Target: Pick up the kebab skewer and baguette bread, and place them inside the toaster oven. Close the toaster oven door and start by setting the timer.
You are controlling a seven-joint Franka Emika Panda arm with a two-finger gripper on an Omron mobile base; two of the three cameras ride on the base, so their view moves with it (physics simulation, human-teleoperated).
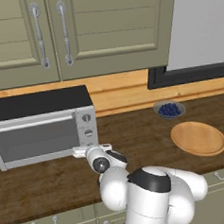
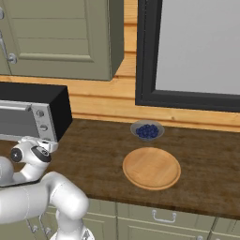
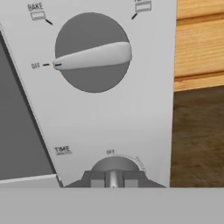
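The toaster oven [image 1: 39, 131] [image 2: 28, 117] stands on the counter at the left. Its grey glass door [image 1: 37, 138] is closed upright. My gripper [image 1: 83, 151] [image 2: 41, 143] is pressed against the lower right of the knob panel [image 3: 131, 122]. In the hand view my gripper [image 3: 113, 179] has a dark fingertip on each side of the light ridge of the TIME knob [image 3: 114, 165], shut on it. The larger knob [image 3: 92, 54] above points at OFF. The kebab skewer and the baguette bread are hidden from every view.
A bare round wooden plate [image 1: 198, 138] [image 2: 151, 168] lies on the dark wood counter to the right. A bowl of blueberries [image 1: 169, 110] [image 2: 147, 131] sits behind it. Upper cabinets [image 1: 56, 32] hang over the oven, beside a dark-framed window [image 2: 197, 51].
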